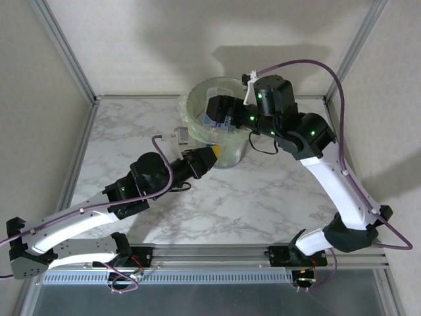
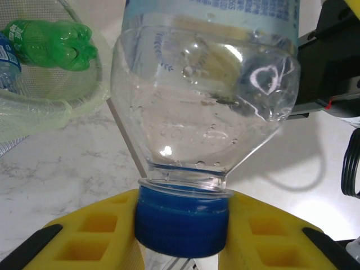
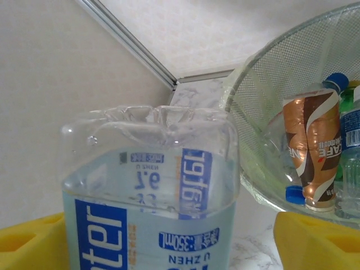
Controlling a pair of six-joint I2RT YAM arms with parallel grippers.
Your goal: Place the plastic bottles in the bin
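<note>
One clear bottle, shared by both arms, at the bin (image 1: 192,112), which stood mid-way along the table's (image 1: 263,204) far edge.
The left gripper (image 2: 181,228) was pinched on the blue cap (image 2: 181,214) of one clear bottle (image 2: 202,112), beside the bin's near wall. The right gripper (image 3: 163,230) stood spread around the same bottle's blue-labelled body (image 3: 152,185), with a gap on one side. Inside the bin lay one green bottle (image 2: 53,44) and one brown-labelled bottle (image 3: 314,152); the others were too hidden to count.

Glossy clear plastic bottle (image 2: 202,101), smooth marble-patterned table (image 2: 56,169), translucent mesh-textured plastic bin (image 3: 292,73)
</note>
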